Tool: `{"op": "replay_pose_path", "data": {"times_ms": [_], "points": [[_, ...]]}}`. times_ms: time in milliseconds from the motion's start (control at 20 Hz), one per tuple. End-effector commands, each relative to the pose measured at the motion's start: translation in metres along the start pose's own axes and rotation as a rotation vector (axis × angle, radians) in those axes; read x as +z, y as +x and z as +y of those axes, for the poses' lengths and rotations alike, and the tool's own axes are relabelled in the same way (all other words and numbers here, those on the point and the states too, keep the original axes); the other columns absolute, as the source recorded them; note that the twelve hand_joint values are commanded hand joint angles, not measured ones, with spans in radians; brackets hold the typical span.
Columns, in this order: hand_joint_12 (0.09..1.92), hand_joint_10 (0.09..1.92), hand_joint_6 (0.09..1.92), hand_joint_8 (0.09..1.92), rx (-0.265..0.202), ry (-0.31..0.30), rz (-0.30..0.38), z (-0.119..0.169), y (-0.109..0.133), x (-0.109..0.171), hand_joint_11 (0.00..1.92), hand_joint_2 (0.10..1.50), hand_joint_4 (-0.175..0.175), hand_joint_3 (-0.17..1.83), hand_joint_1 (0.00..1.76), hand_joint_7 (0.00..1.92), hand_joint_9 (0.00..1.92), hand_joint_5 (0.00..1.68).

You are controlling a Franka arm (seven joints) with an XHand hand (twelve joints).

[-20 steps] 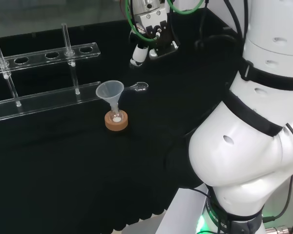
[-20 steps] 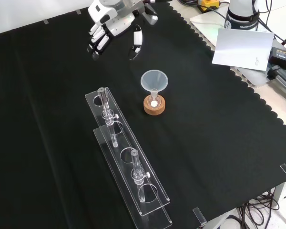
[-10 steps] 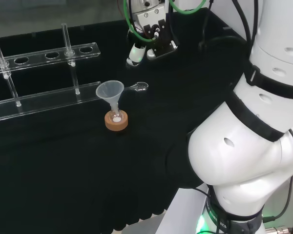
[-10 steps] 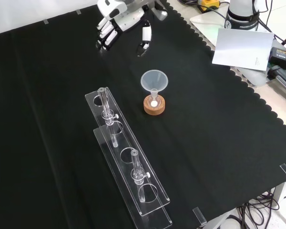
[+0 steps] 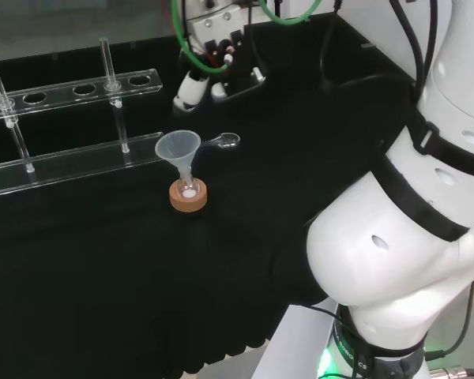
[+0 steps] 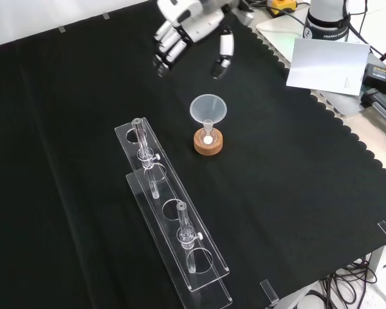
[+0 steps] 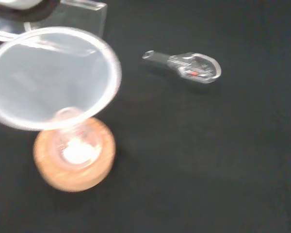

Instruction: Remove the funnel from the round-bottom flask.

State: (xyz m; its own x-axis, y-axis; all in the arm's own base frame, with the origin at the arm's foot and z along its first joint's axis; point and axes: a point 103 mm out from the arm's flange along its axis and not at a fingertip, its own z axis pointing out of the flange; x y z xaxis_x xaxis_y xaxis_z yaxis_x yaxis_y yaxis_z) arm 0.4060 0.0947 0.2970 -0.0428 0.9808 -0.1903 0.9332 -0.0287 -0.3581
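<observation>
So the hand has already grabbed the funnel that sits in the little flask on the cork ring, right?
Not grabbed. In the front view the hand is open and above the cloth, apart from the funnel, which does sit in the flask on the cork ring.

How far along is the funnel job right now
Nothing is done yet: the funnel sits in the flask on its cork ring. In hand: nothing. The hand hovers open above the cloth, apart from the funnel. Left: come down to the funnel, grasp it and lift it out of the flask.
</observation>
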Motion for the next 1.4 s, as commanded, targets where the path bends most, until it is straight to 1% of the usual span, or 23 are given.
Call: {"op": "replay_pose_path", "data": {"times_ms": [50, 250, 350, 450, 500, 600, 700, 900, 1000, 1200, 1400], "points": [[1.40, 0.65, 0.09, 0.60, -0.028, 0.041, -0.020, -0.019, 0.041, 0.005, 0.24, 0.62, -0.004, 0.51, 0.64, 0.08, 0.35, 0.22], [1.43, 0.69, 0.09, 0.61, -0.036, 0.071, -0.018, -0.016, 0.046, 0.009, 0.24, 0.62, -0.006, 0.49, 0.63, 0.03, 0.29, 0.18], [1.44, 0.70, 0.09, 0.58, -0.040, 0.092, -0.020, -0.013, 0.048, 0.012, 0.23, 0.62, -0.006, 0.48, 0.62, 0.01, 0.25, 0.15], [1.45, 0.72, 0.09, 0.51, -0.048, 0.116, -0.022, -0.009, 0.049, 0.017, 0.23, 0.62, -0.007, 0.47, 0.61, 0.00, 0.22, 0.13], [1.46, 0.74, 0.09, 0.44, -0.050, 0.123, -0.021, -0.007, 0.049, 0.019, 0.22, 0.62, -0.006, 0.46, 0.61, 0.00, 0.18, 0.11], [1.48, 0.77, 0.09, 0.30, -0.048, 0.127, -0.018, -0.005, 0.049, 0.023, 0.20, 0.62, -0.005, 0.43, 0.60, 0.00, 0.11, 0.08], [1.50, 0.80, 0.09, 0.24, -0.050, 0.133, -0.012, -0.003, 0.050, 0.028, 0.19, 0.62, -0.006, 0.41, 0.59, 0.00, 0.07, 0.05], [1.51, 0.82, 0.09, 0.21, -0.053, 0.142, -0.008, 0.000, 0.049, 0.040, 0.21, 0.62, -0.010, 0.40, 0.58, 0.00, 0.06, 0.03], [1.52, 0.82, 0.09, 0.20, -0.050, 0.148, -0.017, 0.000, 0.054, 0.040, 0.21, 0.62, -0.011, 0.39, 0.58, 0.00, 0.06, 0.03], [1.52, 0.83, 0.09, 0.19, -0.059, 0.164, -0.004, 0.005, 0.049, 0.052, 0.22, 0.62, -0.011, 0.39, 0.58, 0.00, 0.05, 0.03], [1.52, 0.83, 0.09, 0.19, -0.060, 0.176, -0.015, 0.011, 0.046, 0.062, 0.23, 0.62, -0.011, 0.38, 0.58, 0.00, 0.05, 0.02]]}}
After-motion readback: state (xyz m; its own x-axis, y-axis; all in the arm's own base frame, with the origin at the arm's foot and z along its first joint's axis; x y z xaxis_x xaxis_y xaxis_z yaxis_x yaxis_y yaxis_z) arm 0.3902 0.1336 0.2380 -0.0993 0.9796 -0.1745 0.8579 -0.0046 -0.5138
